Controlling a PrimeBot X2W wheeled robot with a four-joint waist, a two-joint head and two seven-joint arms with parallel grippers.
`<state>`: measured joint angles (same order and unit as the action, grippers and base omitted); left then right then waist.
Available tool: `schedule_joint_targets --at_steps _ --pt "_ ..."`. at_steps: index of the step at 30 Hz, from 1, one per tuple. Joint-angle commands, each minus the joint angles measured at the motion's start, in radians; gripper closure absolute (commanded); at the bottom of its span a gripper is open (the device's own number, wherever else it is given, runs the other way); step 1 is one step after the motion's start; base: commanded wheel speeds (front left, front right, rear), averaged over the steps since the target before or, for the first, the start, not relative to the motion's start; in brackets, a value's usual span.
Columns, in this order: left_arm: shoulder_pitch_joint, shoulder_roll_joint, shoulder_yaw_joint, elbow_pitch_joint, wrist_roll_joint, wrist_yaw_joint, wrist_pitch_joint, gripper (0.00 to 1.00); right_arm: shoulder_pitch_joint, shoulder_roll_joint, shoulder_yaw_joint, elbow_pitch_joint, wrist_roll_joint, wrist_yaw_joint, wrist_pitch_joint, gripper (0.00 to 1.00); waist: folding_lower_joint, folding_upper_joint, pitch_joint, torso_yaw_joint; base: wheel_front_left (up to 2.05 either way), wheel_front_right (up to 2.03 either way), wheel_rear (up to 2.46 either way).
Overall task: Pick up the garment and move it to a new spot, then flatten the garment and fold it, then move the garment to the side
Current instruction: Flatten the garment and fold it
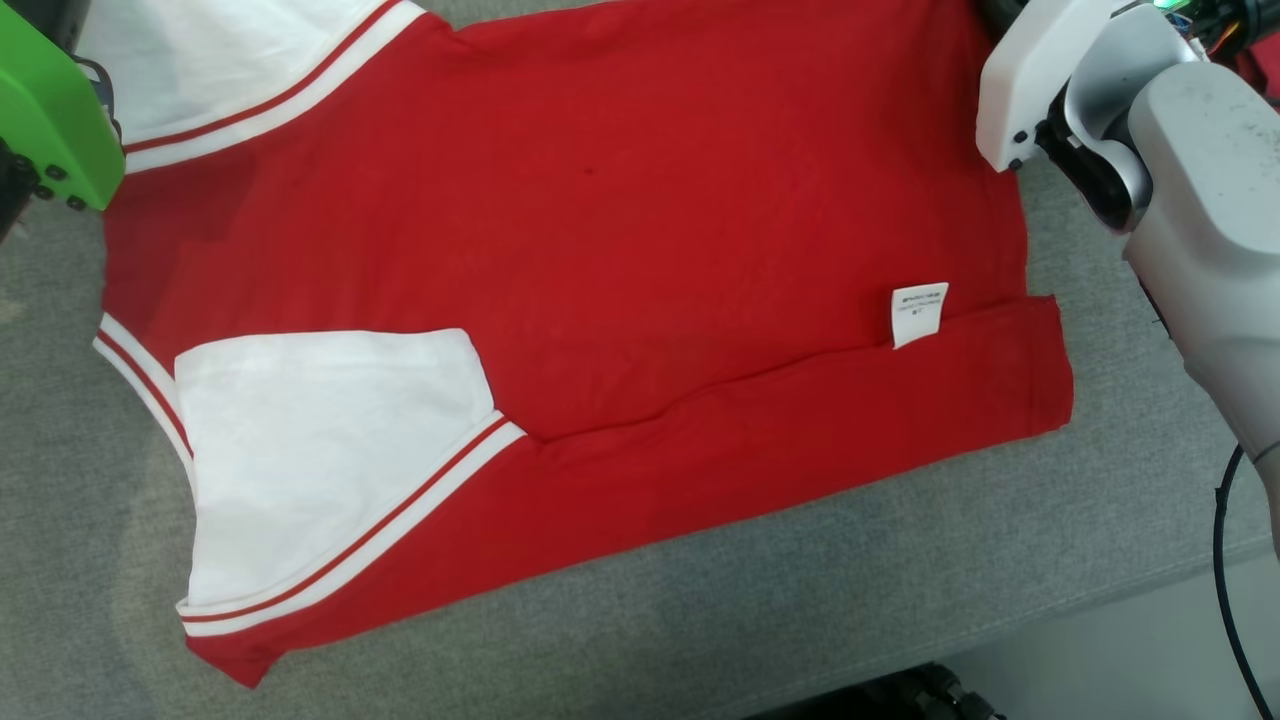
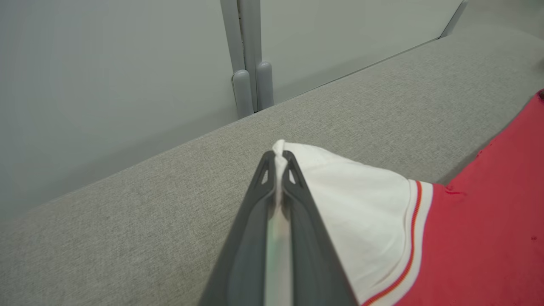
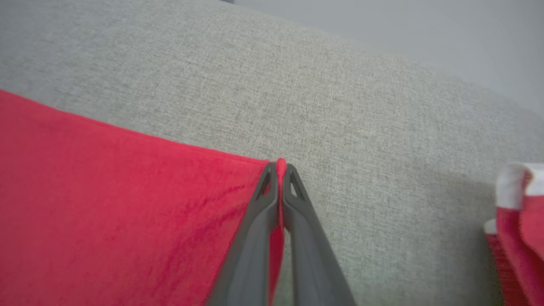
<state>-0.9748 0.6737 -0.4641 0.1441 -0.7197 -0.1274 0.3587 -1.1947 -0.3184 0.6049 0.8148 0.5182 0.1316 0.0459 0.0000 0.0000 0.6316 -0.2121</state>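
A grey fabric surface [image 1: 900, 560] is covered by the red garment [image 1: 620, 250], spread flat with one long edge folded over. Its white sleeve [image 2: 361, 204] is pinched by the left gripper [image 2: 278, 159], and a red corner is clamped by the right gripper [image 3: 280, 170]. A small white label [image 1: 918, 313] is seen by the fold.

Red garment [image 1: 640, 220]; white sleeves [image 1: 330, 430] edged in red-and-white stripes; white label [image 1: 918, 314]. Grey flecked counter [image 1: 700, 620]. Bright green left arm cover [image 1: 50, 110].

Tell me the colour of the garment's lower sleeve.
The sleeve is white, with a thin red stripe near its seam; the head view shows it best.
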Motion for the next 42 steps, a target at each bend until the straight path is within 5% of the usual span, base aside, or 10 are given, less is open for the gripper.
schedule_joint_targets --at_steps 1,10,17,27,34,36,38,39,41,42 --pt "-0.016 -0.003 -0.002 0.008 -0.002 -0.003 -0.016 1.00 -0.018 -0.003 0.011 0.012 -0.011 -0.002 -0.025 1.00 0.0000 0.0000 -0.018 0.003 0.00 0.00 0.00" --pt "0.060 -0.010 -0.035 0.013 -0.023 -0.004 -0.094 1.00 0.005 -0.011 0.043 0.063 -0.039 -0.002 -0.185 1.00 0.0000 0.0000 -0.110 0.028 0.00 0.00 0.00" --pt "0.267 -0.002 -0.036 -0.060 -0.063 0.017 -0.196 1.00 0.153 -0.032 0.070 0.012 -0.025 -0.002 -0.283 1.00 0.0000 0.0000 -0.213 0.048 0.00 0.00 0.00" --pt "0.621 -0.010 -0.039 -0.168 -0.118 0.102 -0.323 1.00 0.430 -0.077 -0.036 -0.118 -0.048 -0.002 -0.310 1.00 0.0000 0.0000 -0.318 0.073 0.00 0.00 0.00" --pt "0.728 -0.048 -0.058 -0.157 -0.138 0.119 -0.379 1.00 0.555 -0.059 -0.135 -0.176 -0.106 -0.002 -0.310 1.00 0.0000 0.0000 -0.336 0.080 0.00 0.00 0.00" --pt "0.746 -0.059 -0.064 -0.141 -0.140 0.118 -0.392 1.00 0.581 -0.051 -0.156 -0.183 -0.127 -0.002 -0.307 0.88 0.0000 0.0000 -0.342 0.080 0.00 0.00 0.00" --pt "0.758 -0.069 -0.068 -0.119 -0.142 0.113 -0.407 1.00 0.605 -0.040 -0.175 -0.189 -0.151 -0.002 -0.304 0.51 0.0000 0.0000 -0.350 0.079 0.00 0.00 0.00" --pt "0.763 -0.072 -0.071 -0.110 -0.138 0.111 -0.416 1.00 0.616 -0.034 -0.187 -0.192 -0.157 -0.002 -0.305 0.04 0.0000 0.0000 -0.354 0.079 0.00 0.00 0.00" --pt "0.774 -0.079 -0.078 -0.087 -0.120 0.111 -0.439 0.54 0.646 -0.020 -0.211 -0.201 -0.174 -0.002 -0.305 0.00 0.0000 0.0000 -0.366 0.079 0.00 0.00 0.00" --pt "0.782 -0.086 -0.082 -0.075 -0.116 0.110 -0.452 0.11 0.663 -0.014 -0.227 -0.205 -0.177 -0.002 -0.306 0.00 0.0000 0.0000 -0.375 0.079 0.00 0.00 0.00"
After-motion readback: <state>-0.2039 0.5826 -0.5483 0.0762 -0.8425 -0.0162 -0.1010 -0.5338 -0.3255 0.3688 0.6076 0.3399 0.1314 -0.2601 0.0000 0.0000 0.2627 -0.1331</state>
